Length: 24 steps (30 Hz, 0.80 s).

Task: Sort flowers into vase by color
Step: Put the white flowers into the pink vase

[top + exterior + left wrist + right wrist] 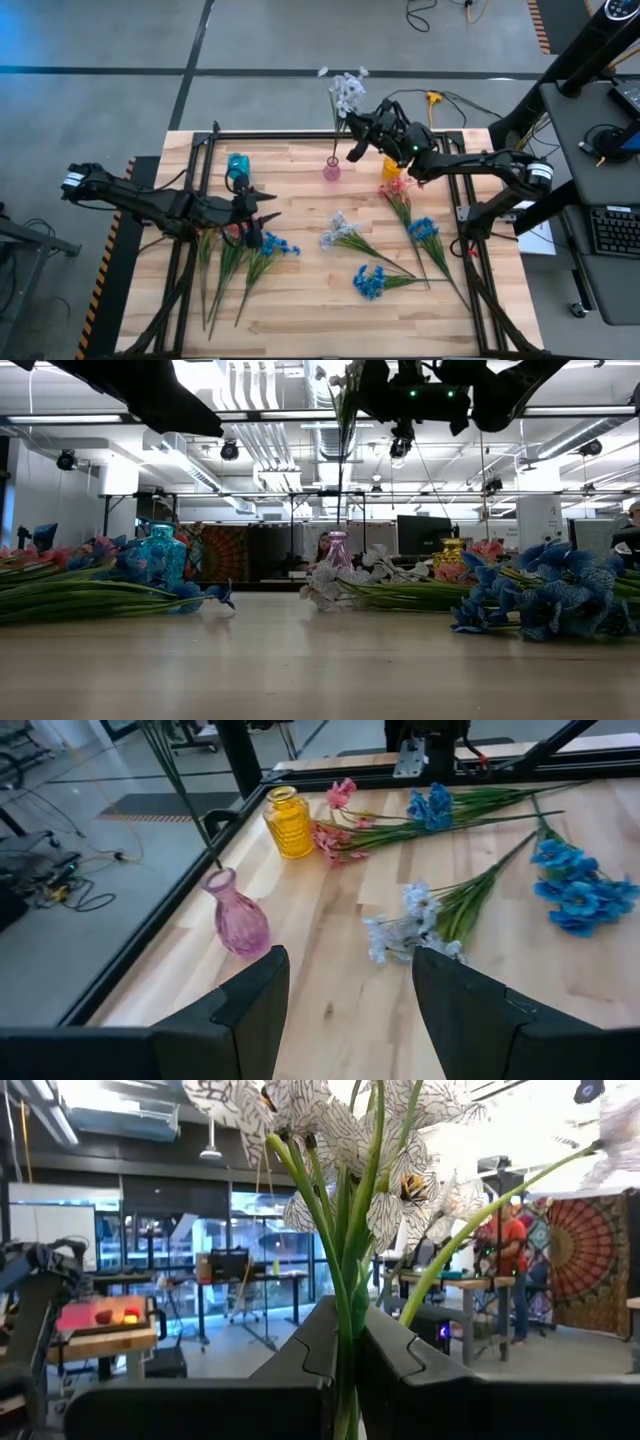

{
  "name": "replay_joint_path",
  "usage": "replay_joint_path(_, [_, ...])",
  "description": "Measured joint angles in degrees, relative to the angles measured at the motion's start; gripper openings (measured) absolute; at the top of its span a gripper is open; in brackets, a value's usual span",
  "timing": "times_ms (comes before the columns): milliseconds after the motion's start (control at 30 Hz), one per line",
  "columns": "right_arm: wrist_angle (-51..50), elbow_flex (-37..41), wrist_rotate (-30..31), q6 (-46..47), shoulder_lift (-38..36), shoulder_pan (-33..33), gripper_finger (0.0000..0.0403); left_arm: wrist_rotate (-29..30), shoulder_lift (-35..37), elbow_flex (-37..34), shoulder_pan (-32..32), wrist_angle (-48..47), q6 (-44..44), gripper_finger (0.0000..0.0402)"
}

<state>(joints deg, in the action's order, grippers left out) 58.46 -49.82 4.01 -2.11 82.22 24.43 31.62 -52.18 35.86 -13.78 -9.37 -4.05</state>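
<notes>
One white flower spray (345, 1140) stands pinched in the right end effector (345, 1365).

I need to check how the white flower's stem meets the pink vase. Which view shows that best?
The left wrist view: the stem runs down into the pink vase mouth. The high view shows the vase small, the low view distant, and the right wrist view only the blossoms in the right end effector.
</notes>
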Motion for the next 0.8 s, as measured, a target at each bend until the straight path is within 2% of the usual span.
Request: replay_joint_path(800, [3.50,0.13,-0.05,-0.50,4.91,0.00,0.0013,0.00,-0.02,0.00,0.00,-0.02,-0.96,0.0196])
